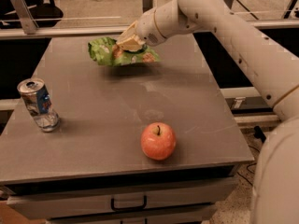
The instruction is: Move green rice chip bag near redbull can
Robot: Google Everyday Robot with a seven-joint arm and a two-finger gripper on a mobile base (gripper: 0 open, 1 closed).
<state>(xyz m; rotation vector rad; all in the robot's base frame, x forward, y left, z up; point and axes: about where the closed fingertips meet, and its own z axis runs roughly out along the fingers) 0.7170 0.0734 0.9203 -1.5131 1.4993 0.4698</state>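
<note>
The green rice chip bag [117,52] is a crinkly light-green snack bag held in the air above the far middle of the grey table [103,111]; its shadow lies on the tabletop below it. My gripper [130,40] is shut on the bag's upper right part. The redbull can [38,104], silver and blue with a pull-tab top, stands upright near the table's left edge, well left of and nearer than the bag.
A red apple [158,140] sits near the table's front edge, right of centre. A drawer with a dark handle [128,203] runs under the tabletop. My white arm [243,45] reaches in from the right. A rail [70,31] runs behind the table.
</note>
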